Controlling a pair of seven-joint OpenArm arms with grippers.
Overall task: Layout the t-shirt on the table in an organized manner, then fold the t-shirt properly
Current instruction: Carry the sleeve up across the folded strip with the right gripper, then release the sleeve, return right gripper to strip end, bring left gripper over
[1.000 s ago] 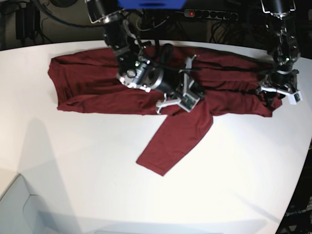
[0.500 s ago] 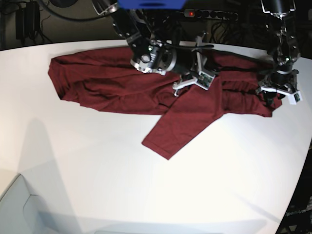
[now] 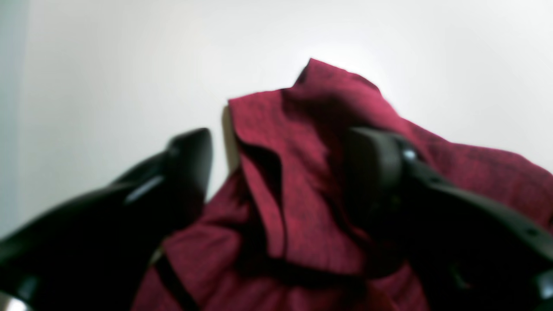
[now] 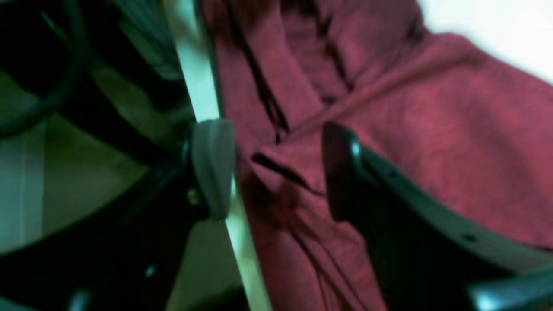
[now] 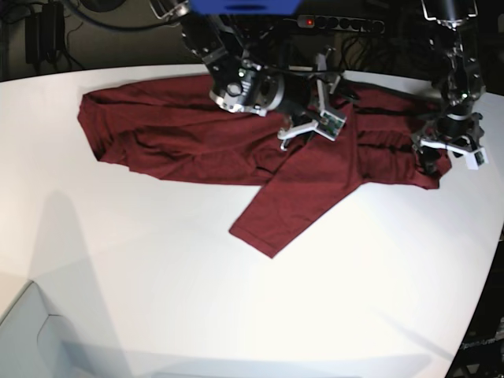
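The maroon t-shirt lies stretched along the far side of the white table, with one sleeve slanting toward the front. My right gripper hovers over the shirt's middle. In the right wrist view the right gripper is open, its fingers standing either side of a crumpled fold at the table's far edge. My left gripper sits at the shirt's right end. The left gripper is open too, with a raised fold of cloth between its jaws.
A power strip with a red light and loose cables lie behind the table. A blue block sits at the top. The table's curved edge runs down the right side. A grey box stands at the lower left.
My right gripper carried the shirt's middle toward the far edge, then opened and let the cloth go. The left gripper spread its jaws wider at the shirt's right end.
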